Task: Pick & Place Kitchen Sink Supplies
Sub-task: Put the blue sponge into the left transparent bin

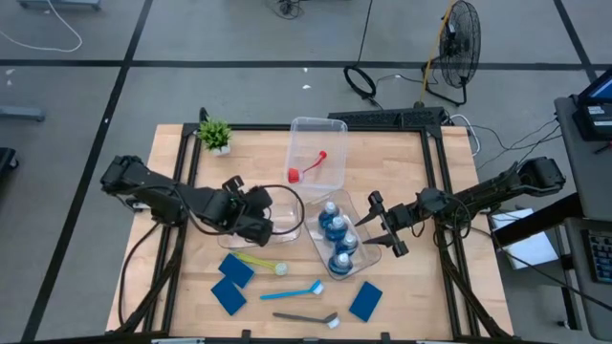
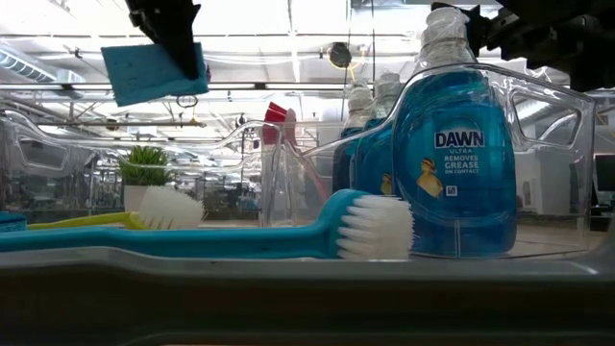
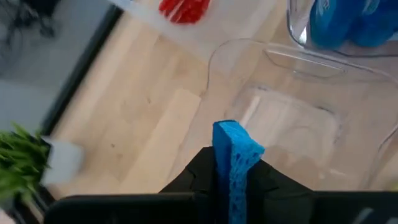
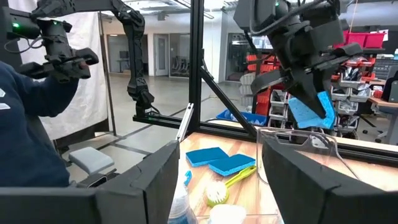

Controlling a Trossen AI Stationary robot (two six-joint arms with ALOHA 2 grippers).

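My left gripper (image 1: pixel 254 216) hangs over a clear bin (image 1: pixel 285 212) near the table's middle, shut on a flat blue sponge (image 3: pixel 234 154) that also shows in the low view (image 2: pixel 152 69). My right gripper (image 1: pixel 385 227) is open, just right of a clear bin (image 1: pixel 356 250) in which four blue-liquid bottles (image 1: pixel 338 241) stand upright. Two sponges (image 1: pixel 232 283) lie flat toward the near edge and a third (image 1: pixel 366 300) farther right. The yellow-green brush (image 1: pixel 258 260), light-blue brush (image 1: pixel 293 290) and dark-grey brush (image 1: pixel 304 318) lie flat nearby. The red brush (image 1: pixel 308 169) lies in the far bin (image 1: pixel 335 134). My left gripper pinches the blue sponge between its two fingers (image 3: pixel 205 171) across its flat faces, near one end (image 3: pixel 231 177). The fingers come from above, pointing down. The sponge is lifted clear and sticks out below the fingertips, tilted (image 2: pixel 144 77), above the clear bin.
A small potted plant (image 1: pixel 215 135) stands at the table's far left corner. Black frame posts run along the table's edges (image 1: pixel 435 182). A person in a dark sleeve (image 4: pixel 28 130) stands beyond the table. Bare wood shows along the table's left side (image 1: pixel 167 258).
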